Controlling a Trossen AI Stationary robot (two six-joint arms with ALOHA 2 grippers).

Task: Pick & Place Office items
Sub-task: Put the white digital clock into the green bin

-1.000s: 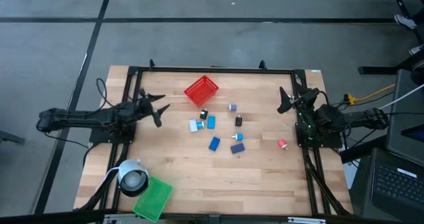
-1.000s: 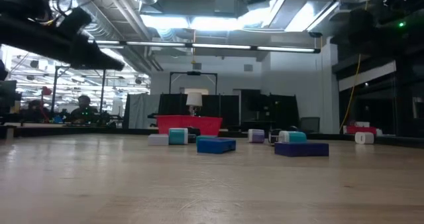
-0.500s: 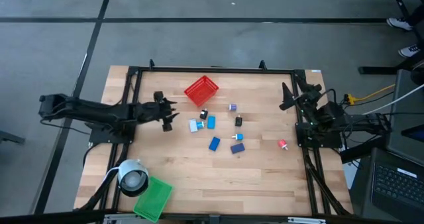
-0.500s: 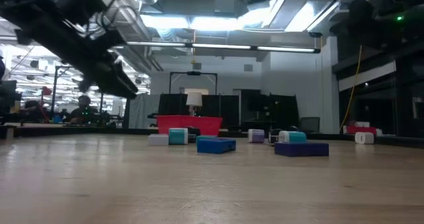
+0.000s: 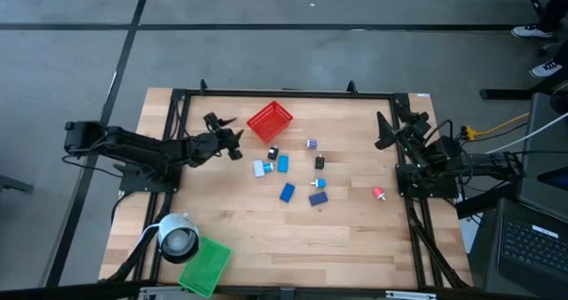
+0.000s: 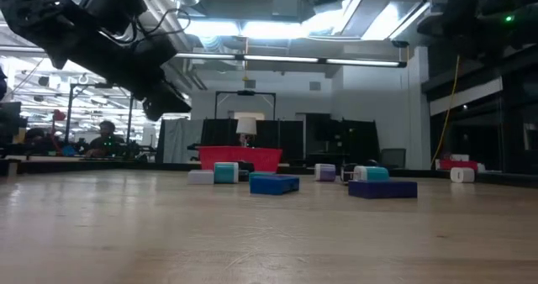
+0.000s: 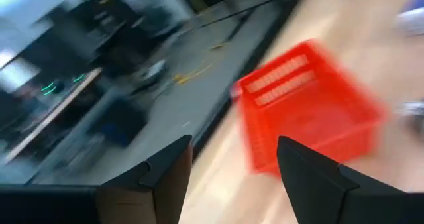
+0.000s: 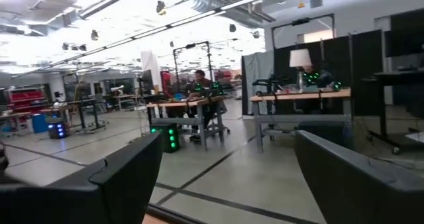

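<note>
The office items lie scattered mid-table: blue blocks (image 5: pixel 283 163) (image 5: pixel 287 193) (image 5: pixel 318 198), a pale block (image 5: pixel 261 168), black bits (image 5: pixel 272 153) (image 5: pixel 319 162), a purple bit (image 5: pixel 311 144) and a pink-red bit (image 5: pixel 378 193). The red mesh basket (image 5: pixel 269 122) stands at the far middle. My left gripper (image 5: pixel 232 142) hovers open just left of the basket, above the table; in its wrist view the left gripper (image 7: pixel 235 144) faces the basket (image 7: pixel 305 111). My right gripper (image 5: pixel 387 131) waits open, raised at the table's right edge; its wrist view shows the right gripper (image 8: pixel 228 141) facing the room.
A flat green tray (image 5: pixel 206 264) and a round white object (image 5: pixel 177 239) sit at the near left corner. A black frame (image 5: pixel 284 94) borders the table. Bare wood lies along the near side. A person (image 6: pixel 105 137) sits far off in the room.
My left gripper has swung out from the table's left edge toward the right, closing on the red basket, and has rolled about its own axis as it went. The basket and the items have stayed in place.
</note>
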